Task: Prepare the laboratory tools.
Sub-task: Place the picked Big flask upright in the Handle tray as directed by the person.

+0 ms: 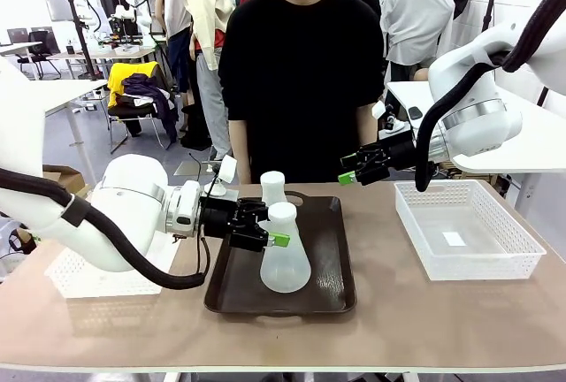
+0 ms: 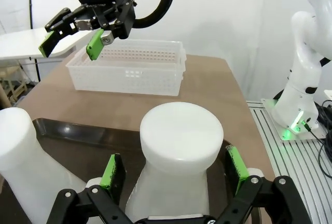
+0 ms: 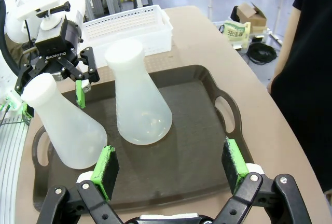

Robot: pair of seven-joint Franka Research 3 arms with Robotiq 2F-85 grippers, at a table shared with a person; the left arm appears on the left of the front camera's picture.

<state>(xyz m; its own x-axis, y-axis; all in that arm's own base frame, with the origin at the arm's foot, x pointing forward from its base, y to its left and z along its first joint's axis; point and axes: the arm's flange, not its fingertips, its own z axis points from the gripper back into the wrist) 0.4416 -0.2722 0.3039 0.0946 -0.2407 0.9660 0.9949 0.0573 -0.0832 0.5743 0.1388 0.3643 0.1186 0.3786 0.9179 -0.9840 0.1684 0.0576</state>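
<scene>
The left arm reaches in low and level from the desk's left side, its left gripper (image 1: 265,224) spread wide around the neck of the near flask (image 1: 285,251); in the left wrist view the green pads (image 2: 113,170) stand just off either side of the neck, apart from it, so nothing is pinched. The right arm curves down from the upper right, its right gripper (image 1: 355,170) hanging above the desk's far edge beside the tray, fingers likewise spread and holding nothing.

Both flasks stand upright on the dark brown tray (image 1: 335,285) at the middle of the desk, long axes vertical, necks pointing up. The near flask sits toward the tray's front, about midway between its left and right sides; the far flask (image 1: 272,189) stands just behind it, near the tray's middle. Each is frosted, translucent white, with a wide flat base tapering to a short cylindrical neck with a flat top.

The tray is smooth, rectangular, with cut-out handles. A white mesh basket (image 1: 469,232) rests at the desk's right edge, another basket (image 1: 84,282) at the left. A person in black (image 1: 301,81) stands at the far side.
</scene>
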